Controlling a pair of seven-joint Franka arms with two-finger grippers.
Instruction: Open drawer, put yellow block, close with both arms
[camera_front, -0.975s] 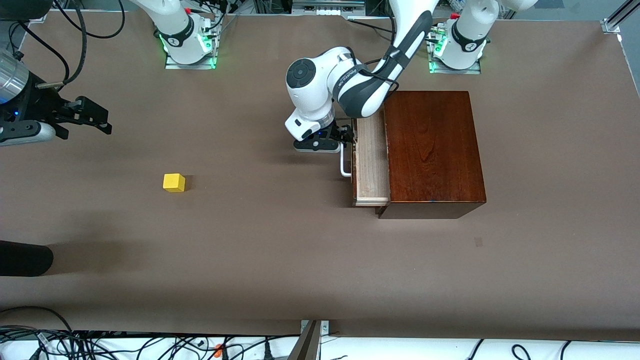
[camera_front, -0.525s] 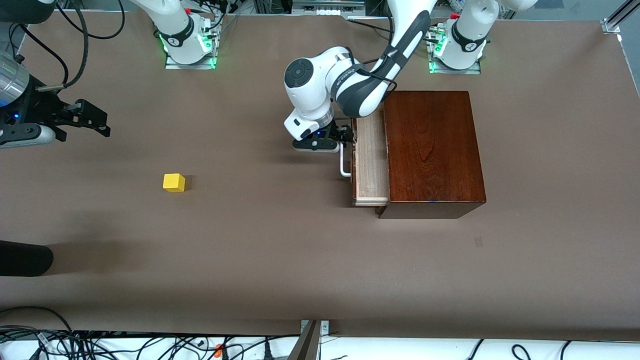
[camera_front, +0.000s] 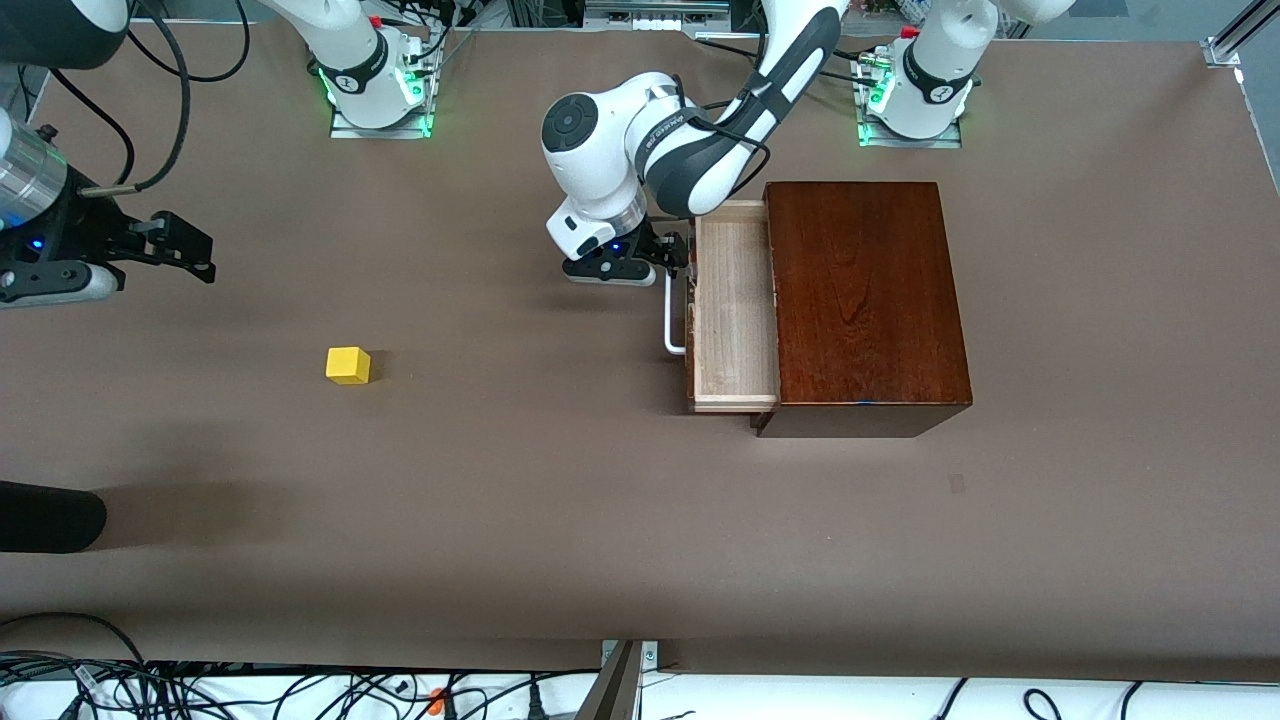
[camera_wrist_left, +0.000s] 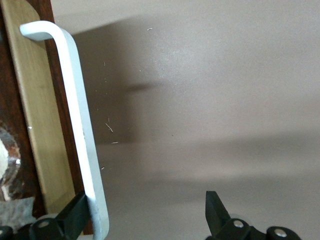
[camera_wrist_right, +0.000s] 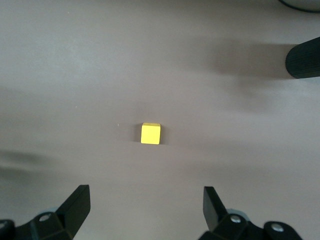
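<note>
Drawer (camera_front: 735, 305) partly out of its box (camera_front: 862, 300), yellow block (camera_front: 348, 365) waiting on the counter (camera_front: 560, 520).

I am hooking the left end effector (camera_front: 672, 262) on the white handle (camera_wrist_left: 80, 125), its fingers spread, one against the bar; the rigid drawer should slide easily. The right end effector (camera_wrist_right: 145, 210) is hovering open above the block: light, hard, best pinched across flat sides.
</note>
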